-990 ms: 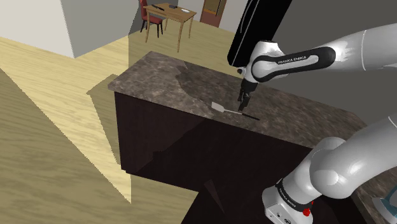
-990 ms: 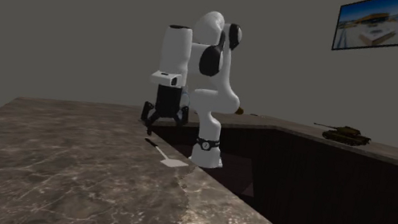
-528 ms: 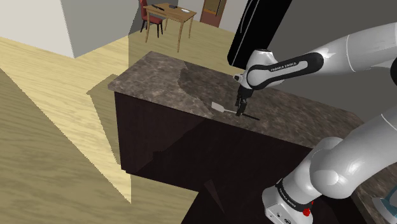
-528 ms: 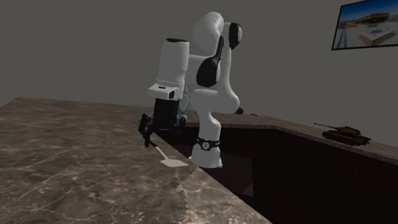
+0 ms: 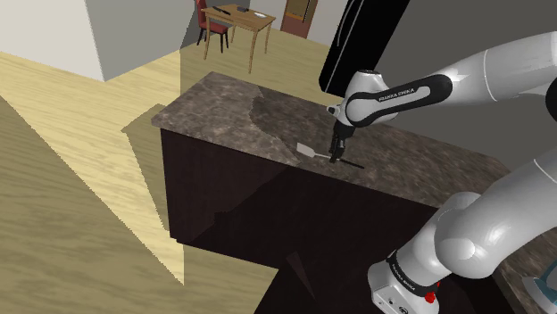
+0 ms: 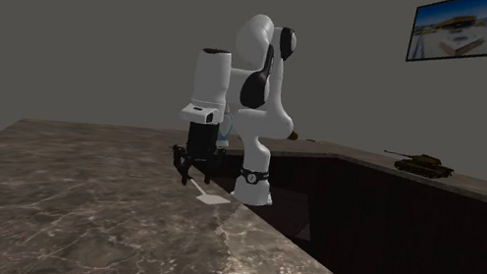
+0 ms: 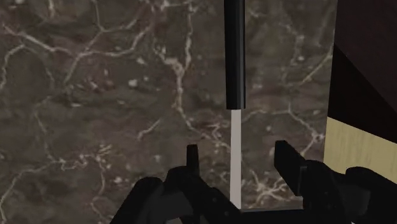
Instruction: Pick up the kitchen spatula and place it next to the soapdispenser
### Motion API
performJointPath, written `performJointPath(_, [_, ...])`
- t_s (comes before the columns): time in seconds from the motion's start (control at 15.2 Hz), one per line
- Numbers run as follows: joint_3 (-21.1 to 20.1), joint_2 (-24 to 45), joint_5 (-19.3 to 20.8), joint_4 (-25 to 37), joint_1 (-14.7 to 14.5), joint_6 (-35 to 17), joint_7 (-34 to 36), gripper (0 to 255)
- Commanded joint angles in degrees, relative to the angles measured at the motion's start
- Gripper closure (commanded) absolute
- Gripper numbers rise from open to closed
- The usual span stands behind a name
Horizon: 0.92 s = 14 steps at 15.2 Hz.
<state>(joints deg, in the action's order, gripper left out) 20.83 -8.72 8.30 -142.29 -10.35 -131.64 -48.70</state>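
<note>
Dark marbled counter (image 7: 95,95) carries the slim, black-handled, pale-shafted spatula (image 7: 234,57). The jaws stand spread, straddling the shaft without contact. Its long axis runs straight ahead from the jaws, crosswise to their closing direction.

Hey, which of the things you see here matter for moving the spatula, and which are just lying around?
For the job: spatula, flat on the marbled counter; gripper, fingers open either side of its shaft.
Just lying about: toy tank, wall picture, wooden table, red chair.
</note>
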Motion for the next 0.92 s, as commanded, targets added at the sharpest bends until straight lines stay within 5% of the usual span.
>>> performJointPath(0.0, [0.00, 0.00, 0.00, 0.00, 0.00, 0.00, 0.00, 255])
performJointPath(0.53, [0.00, 0.01, 0.00, -0.01, 0.00, -0.02, 0.00, 255])
performJointPath(0.86, [-0.40, -2.69, 0.57, 1.69, 0.09, 4.30, 0.38, 255])
